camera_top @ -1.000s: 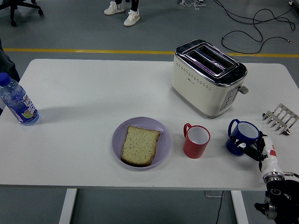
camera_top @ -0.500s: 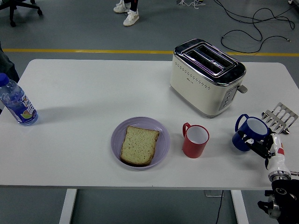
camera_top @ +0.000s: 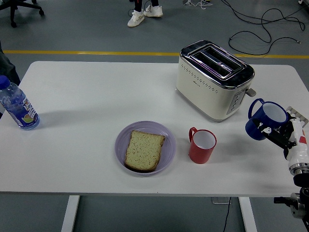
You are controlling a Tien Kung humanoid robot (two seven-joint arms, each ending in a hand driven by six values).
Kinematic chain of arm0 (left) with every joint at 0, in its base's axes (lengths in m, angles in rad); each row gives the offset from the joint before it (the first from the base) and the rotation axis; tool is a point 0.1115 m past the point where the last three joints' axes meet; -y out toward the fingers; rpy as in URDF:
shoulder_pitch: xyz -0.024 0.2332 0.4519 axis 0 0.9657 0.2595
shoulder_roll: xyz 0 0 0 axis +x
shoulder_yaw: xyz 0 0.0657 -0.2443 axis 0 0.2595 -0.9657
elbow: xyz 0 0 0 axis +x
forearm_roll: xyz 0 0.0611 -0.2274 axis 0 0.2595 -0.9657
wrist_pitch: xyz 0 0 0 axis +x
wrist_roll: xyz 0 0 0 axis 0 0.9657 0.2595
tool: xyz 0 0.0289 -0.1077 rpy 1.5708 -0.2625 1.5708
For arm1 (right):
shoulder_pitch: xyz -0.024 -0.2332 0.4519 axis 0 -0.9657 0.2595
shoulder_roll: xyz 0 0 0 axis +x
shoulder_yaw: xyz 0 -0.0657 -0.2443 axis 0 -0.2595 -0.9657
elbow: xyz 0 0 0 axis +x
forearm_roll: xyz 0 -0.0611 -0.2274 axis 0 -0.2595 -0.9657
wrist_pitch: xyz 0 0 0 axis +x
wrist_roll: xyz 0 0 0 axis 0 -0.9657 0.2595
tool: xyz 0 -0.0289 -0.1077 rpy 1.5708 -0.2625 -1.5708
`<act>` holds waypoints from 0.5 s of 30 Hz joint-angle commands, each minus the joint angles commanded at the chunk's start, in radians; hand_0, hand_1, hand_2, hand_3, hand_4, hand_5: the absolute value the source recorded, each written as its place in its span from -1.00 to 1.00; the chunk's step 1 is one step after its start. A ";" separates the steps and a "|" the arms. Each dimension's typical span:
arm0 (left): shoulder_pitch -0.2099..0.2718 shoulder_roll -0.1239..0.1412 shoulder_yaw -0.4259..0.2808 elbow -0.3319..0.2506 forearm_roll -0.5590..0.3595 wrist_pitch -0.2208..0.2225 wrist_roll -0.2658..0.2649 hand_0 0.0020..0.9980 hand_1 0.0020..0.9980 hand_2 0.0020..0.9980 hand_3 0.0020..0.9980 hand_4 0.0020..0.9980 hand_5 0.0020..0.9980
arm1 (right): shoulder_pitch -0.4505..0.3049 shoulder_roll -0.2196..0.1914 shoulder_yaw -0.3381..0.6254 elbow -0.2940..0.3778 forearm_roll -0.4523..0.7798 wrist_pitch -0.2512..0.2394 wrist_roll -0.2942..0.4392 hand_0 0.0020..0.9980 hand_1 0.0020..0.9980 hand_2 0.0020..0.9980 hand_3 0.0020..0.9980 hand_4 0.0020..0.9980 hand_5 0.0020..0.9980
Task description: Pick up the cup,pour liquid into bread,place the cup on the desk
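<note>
My right hand [camera_top: 276, 131] is shut on a blue cup [camera_top: 267, 119] and holds it in the air at the table's right side, tilted a little, handle toward the left. A slice of bread [camera_top: 144, 150] lies on a lilac plate [camera_top: 167, 140] at the table's front middle, well to the left of the held cup. Between them a red cup [camera_top: 202, 145] stands upright on the table, its handle on the left. My left arm is nowhere in the picture.
A cream toaster [camera_top: 214, 79] stands behind the red cup. A metal toast rack [camera_top: 300, 114] sits at the right edge, partly behind my hand. A water bottle [camera_top: 17, 105] stands at the far left. A person's shoes [camera_top: 144, 14] show on the floor beyond the table.
My right hand has lifted the blue cup off the table and carried it up. The person's feet beyond the table have shifted right.
</note>
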 joint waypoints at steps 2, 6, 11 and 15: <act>-0.001 0.000 -0.012 0.000 0.009 0.000 0.001 0.37 0.46 0.51 0.36 -0.13 0.88 | -0.004 -0.008 0.010 0.047 -0.016 0.027 -0.034 -0.46 -0.51 -0.13 -0.06 0.43 -0.81; -0.003 0.000 -0.022 0.000 0.017 0.000 0.003 0.37 0.46 0.51 0.36 -0.13 0.88 | -0.005 -0.022 0.013 0.127 -0.026 0.058 -0.062 -0.46 -0.51 -0.13 -0.06 0.43 -0.81; -0.002 0.000 -0.015 0.000 0.008 0.000 0.002 0.37 0.45 0.51 0.35 -0.12 0.88 | 0.006 -0.051 -0.011 0.210 -0.059 0.104 -0.123 -0.50 -0.63 -0.17 -0.07 0.39 -0.82; -0.002 0.000 -0.023 0.000 0.018 0.001 0.004 0.37 0.45 0.50 0.35 -0.12 0.88 | 0.026 -0.073 -0.040 0.257 -0.092 0.144 -0.173 -0.53 -0.69 -0.22 -0.09 0.35 -0.80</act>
